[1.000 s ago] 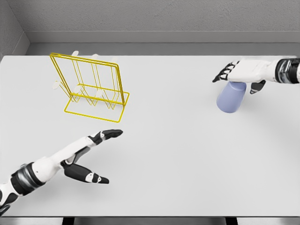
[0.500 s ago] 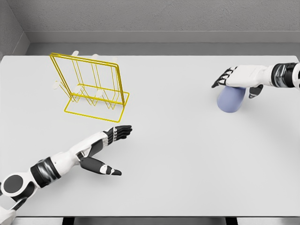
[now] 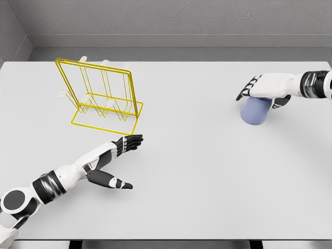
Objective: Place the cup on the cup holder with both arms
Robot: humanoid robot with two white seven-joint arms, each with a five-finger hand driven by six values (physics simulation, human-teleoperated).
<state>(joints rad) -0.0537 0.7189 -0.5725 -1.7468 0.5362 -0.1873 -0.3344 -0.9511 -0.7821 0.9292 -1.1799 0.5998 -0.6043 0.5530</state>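
The cup [image 3: 255, 110] sits at about 2 o'clock on the tabletop [image 3: 197, 171], a pale blue one, mouth apparently down or tilted; I cannot tell exactly which. The right hand [image 3: 264, 88] lies over its top, palm down, fingers draped on the upper end and thumb on the right side. It looks like a grasp forming or just made, though whether the cup is off the tabletop cannot be told from this view.

The holder [image 3: 104, 98], a yellow wire rack, stands at about 10 o'clock, well apart from the cup, with nothing blue on its prongs. So the main part of the task is still to do: the cup has to cross the tabletop toward 10 o'clock and go onto the rack.

The left hand [image 3: 115, 162] hovers at about 7 o'clock, just below the holder's front edge, fingers stretched flat and thumb splayed, holding nothing. My guess is that it waits to receive the cup in a handover, since the cup is on the right arm's side and the holder on the left's.
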